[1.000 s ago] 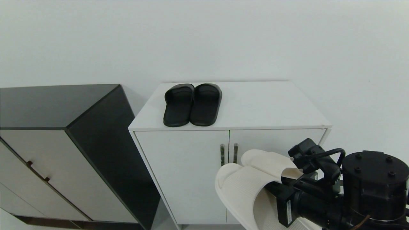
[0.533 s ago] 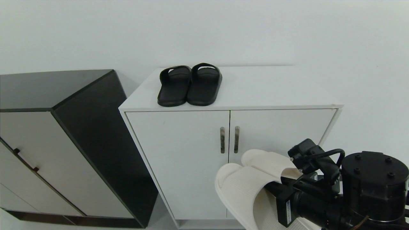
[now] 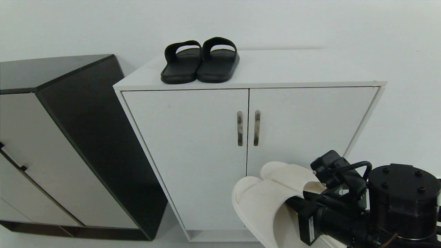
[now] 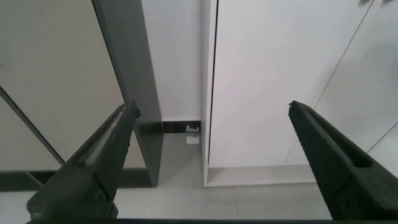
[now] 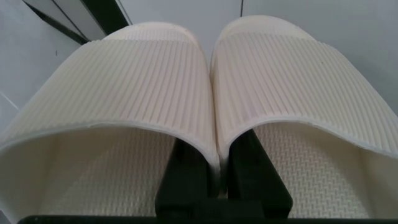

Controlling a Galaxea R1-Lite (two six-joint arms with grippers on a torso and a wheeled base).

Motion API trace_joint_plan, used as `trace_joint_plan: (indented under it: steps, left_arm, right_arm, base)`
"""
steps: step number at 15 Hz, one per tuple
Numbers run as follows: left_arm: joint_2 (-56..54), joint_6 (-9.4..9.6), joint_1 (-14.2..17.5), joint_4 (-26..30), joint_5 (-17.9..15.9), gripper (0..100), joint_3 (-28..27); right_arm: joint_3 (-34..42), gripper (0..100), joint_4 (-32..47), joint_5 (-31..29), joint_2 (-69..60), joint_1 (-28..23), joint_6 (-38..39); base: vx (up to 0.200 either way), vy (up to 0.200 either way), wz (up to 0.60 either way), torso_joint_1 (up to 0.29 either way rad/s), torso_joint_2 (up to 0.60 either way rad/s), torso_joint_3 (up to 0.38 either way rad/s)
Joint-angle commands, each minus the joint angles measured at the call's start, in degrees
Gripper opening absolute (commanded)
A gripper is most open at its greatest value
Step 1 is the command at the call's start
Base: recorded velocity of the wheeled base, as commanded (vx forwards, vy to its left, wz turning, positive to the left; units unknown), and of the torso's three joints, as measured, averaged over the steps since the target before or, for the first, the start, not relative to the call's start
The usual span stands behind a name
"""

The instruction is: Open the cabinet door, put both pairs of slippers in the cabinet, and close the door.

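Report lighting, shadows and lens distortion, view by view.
Head view: soft even light, faint shadow under the black slippers; the white cabinet tapers downward, wide-angle skew. Left wrist view: left gripper dark against the white cabinet. Right wrist view: cream slippers evenly lit, shaded between them.

I see bright, even, diffuse light; soft shadow on the wall (image 3: 310,24) left of the white cabinet (image 3: 193,155); its sides lean, wide-angle bending.

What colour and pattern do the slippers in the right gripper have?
The slippers are cream, with fine ribbed lines across the straps. The right wrist view shows this best.
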Motion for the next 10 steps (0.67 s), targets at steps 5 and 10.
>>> trace_joint_plan:
  steps: [5, 10]
  left_arm:
    - [0.0, -0.01, 0.0, 0.0, 0.0, 100, 0.0]
    - [14.0, -2.29, -1.0, 0.7, -5.3, 100, -15.7]
  right_arm:
    - [0.4, 0, -0.1, -0.1, 0.1, -0.4, 0.0]
    - [0.6, 0, -0.1, -0.1, -0.5, -0.5, -0.2]
  base:
    - [0.000, 0.000, 0.00, -0.091, 0.45, 0.358]
    - [0.000, 0.000, 0.00, -0.018, 0.34, 0.322]
